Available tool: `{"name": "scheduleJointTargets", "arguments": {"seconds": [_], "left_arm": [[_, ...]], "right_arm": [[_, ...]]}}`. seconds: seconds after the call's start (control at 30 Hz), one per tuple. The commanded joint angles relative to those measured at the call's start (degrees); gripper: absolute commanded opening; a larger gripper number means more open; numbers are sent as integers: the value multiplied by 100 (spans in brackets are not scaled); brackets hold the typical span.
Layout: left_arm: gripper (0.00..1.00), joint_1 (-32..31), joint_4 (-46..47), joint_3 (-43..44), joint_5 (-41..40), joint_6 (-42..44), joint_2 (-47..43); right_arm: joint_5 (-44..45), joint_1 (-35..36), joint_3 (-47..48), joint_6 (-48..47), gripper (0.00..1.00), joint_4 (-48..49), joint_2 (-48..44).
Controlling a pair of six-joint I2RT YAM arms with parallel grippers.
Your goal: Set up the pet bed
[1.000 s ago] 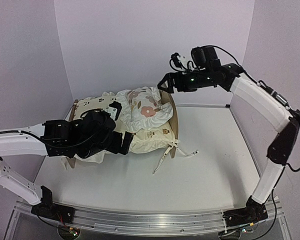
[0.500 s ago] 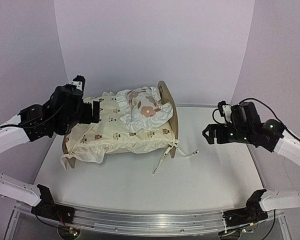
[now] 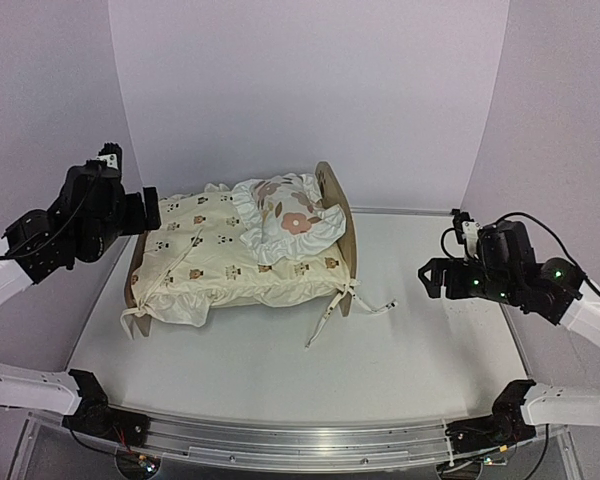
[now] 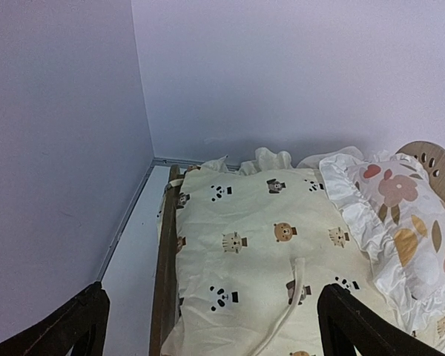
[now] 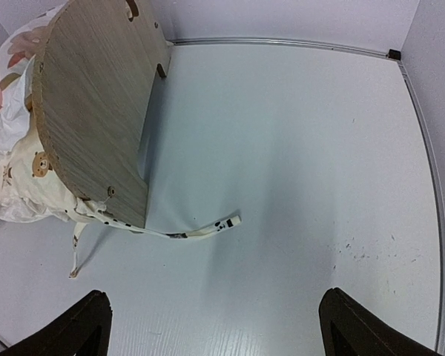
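Top external — cushion (image 3: pixel 195 262), pillow (image 3: pixel 285 218) in pet bed (image 3: pixel 343 228); left hand (image 3: pixel 150 210), right hand (image 3: pixel 430 279) unclenched.

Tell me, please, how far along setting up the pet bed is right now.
Done, it seems: the cushion lies in the pet bed, and the pillow rests on it at the head end. In hand: nothing; the left pincer and right pincer are open, apart from the bed. Left, perhaps: the tie strings lie loose on the table.
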Motion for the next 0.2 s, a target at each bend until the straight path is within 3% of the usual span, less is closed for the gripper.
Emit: {"name": "scheduleJointTargets", "arguments": {"seconds": [0.0, 0.17], "left_arm": [[100, 33, -78, -105, -12, -90, 41], [99, 33, -125, -99, 14, -130, 119]], "right_arm": [[88, 1, -34, -7, 98, 95, -44], [176, 5, 9, -70, 98, 53, 94]]}}
